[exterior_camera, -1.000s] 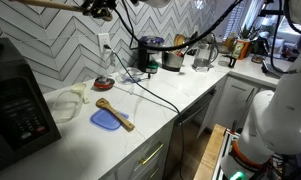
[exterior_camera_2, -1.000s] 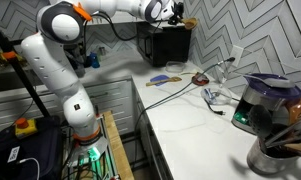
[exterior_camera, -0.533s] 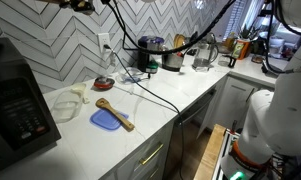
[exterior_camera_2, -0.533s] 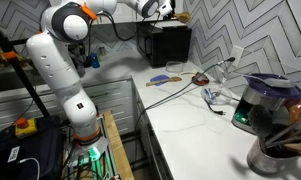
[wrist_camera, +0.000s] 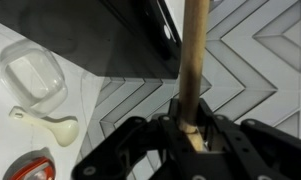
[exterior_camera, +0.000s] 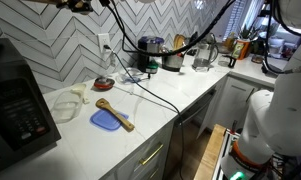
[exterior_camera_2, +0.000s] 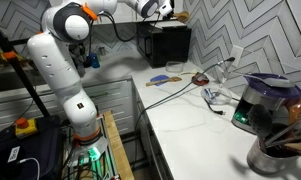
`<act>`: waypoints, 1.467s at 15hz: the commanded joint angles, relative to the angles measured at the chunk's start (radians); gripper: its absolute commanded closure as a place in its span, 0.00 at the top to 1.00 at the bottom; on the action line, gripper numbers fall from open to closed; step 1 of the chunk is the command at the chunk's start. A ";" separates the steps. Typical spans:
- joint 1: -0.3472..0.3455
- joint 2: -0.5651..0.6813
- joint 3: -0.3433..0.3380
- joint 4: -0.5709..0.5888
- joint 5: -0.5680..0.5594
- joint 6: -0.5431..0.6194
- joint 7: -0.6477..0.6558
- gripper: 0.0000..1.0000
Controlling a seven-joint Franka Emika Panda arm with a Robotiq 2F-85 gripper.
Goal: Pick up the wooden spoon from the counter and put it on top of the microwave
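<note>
jutting straight from the clamped pincer (wrist_camera: 190,132), wooden spoon (wrist_camera: 195,50).

Here's the long white veined table (exterior_camera: 197,86), seen in both exterior views. A boxy black microwave (exterior_camera: 20,100) sits at one end. Just beside it are a clear plastic tub (exterior_camera: 67,101) and a small red dish (exterior_camera: 105,83). Near the front edge lies a flat blue lid (exterior_camera: 105,122), with a short orange-brown wooden spoon (exterior_camera: 117,112) resting across it. A round dark cooker (exterior_camera: 150,52) stands farther along.

Black microwave (exterior_camera: 15,105), white veined counter (exterior_camera: 180,95), pale tan wooden spoon (wrist_camera: 194,60), blue lid (exterior_camera: 104,120), grey-white chevron wall (exterior_camera: 60,45).
</note>
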 commanded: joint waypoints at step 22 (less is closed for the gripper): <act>0.223 0.540 -0.008 0.856 -0.426 -0.680 0.073 0.05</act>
